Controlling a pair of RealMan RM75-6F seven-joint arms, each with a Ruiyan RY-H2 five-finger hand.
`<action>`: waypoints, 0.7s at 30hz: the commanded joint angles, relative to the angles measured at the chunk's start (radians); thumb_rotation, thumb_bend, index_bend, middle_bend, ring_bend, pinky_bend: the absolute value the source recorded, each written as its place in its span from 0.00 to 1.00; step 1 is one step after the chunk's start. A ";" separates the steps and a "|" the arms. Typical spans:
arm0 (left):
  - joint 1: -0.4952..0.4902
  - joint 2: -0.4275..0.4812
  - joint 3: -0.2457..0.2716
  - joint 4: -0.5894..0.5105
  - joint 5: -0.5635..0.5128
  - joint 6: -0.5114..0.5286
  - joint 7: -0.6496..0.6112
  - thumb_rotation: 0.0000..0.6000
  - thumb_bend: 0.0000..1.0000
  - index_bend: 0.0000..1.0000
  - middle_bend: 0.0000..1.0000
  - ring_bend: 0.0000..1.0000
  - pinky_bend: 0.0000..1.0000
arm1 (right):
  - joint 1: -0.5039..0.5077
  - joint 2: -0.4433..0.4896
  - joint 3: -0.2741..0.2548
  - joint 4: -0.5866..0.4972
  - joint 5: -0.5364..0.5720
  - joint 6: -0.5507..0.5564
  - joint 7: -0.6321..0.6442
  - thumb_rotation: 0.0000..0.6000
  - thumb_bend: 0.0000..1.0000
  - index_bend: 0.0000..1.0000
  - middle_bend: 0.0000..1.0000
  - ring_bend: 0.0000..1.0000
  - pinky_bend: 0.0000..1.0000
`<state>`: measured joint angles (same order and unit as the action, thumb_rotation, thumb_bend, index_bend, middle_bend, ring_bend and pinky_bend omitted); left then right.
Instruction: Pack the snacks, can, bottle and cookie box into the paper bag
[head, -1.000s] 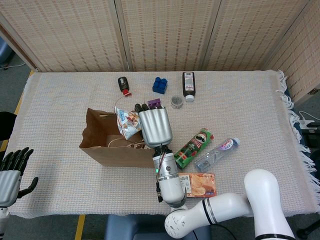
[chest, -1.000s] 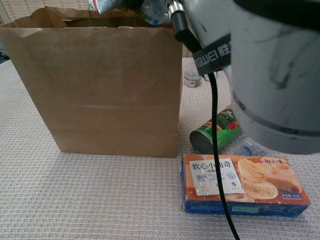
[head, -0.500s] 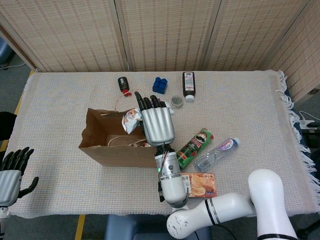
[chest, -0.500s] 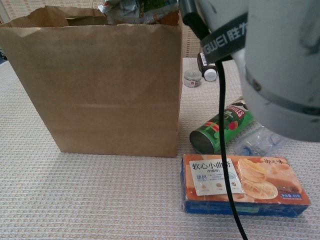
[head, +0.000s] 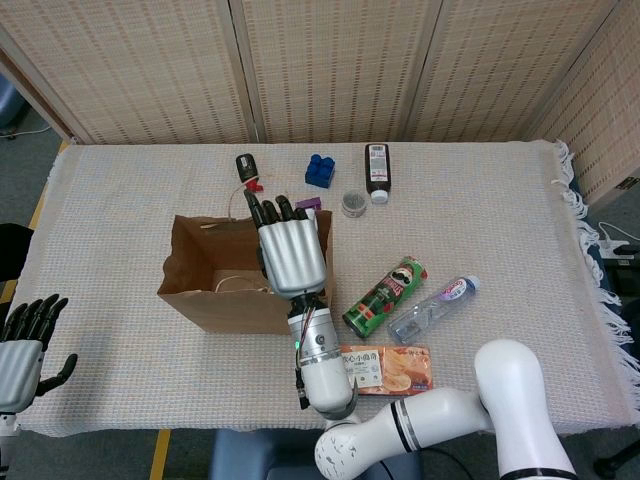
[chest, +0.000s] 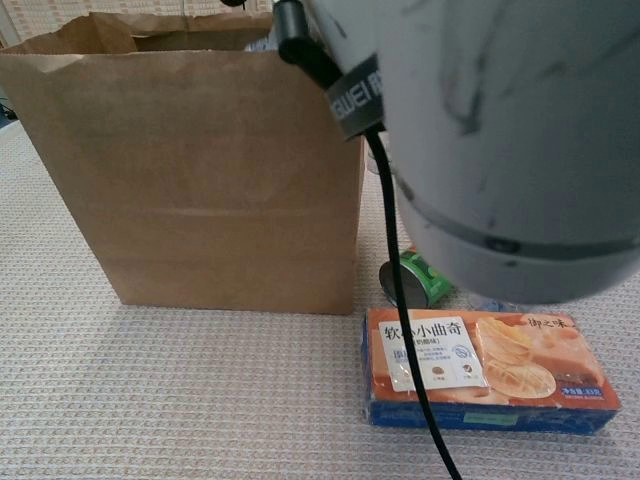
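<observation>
Blocking the paper bag mouth: right robot hand.

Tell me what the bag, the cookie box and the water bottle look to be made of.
Bag: brown kraft paper, matte, with creases and a crumpled rim.
Cookie box: seemingly printed cardboard, slightly glossy, with sharp straight edges.
Water bottle: clear plastic by the look of it, see-through with ribbed, shiny walls; its label is too small to read.
</observation>
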<state>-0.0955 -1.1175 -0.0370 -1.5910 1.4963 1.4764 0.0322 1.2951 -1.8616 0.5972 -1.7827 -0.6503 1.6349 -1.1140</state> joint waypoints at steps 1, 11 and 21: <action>0.000 0.000 0.000 0.000 0.001 0.000 -0.001 1.00 0.36 0.04 0.00 0.00 0.00 | 0.018 -0.016 0.011 0.016 -0.004 -0.001 -0.004 1.00 0.33 0.12 0.28 0.17 0.38; 0.004 -0.001 0.002 0.004 0.001 0.005 -0.007 1.00 0.36 0.04 0.00 0.00 0.00 | -0.008 0.028 0.007 -0.012 -0.011 0.027 -0.038 1.00 0.33 0.09 0.27 0.17 0.38; 0.006 -0.004 0.000 0.000 -0.004 0.008 0.007 1.00 0.36 0.04 0.00 0.00 0.00 | -0.157 0.246 -0.017 -0.261 -0.030 0.032 -0.022 1.00 0.33 0.08 0.26 0.17 0.36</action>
<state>-0.0891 -1.1211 -0.0370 -1.5914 1.4926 1.4844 0.0389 1.1936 -1.6912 0.6036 -1.9673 -0.6715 1.6639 -1.1290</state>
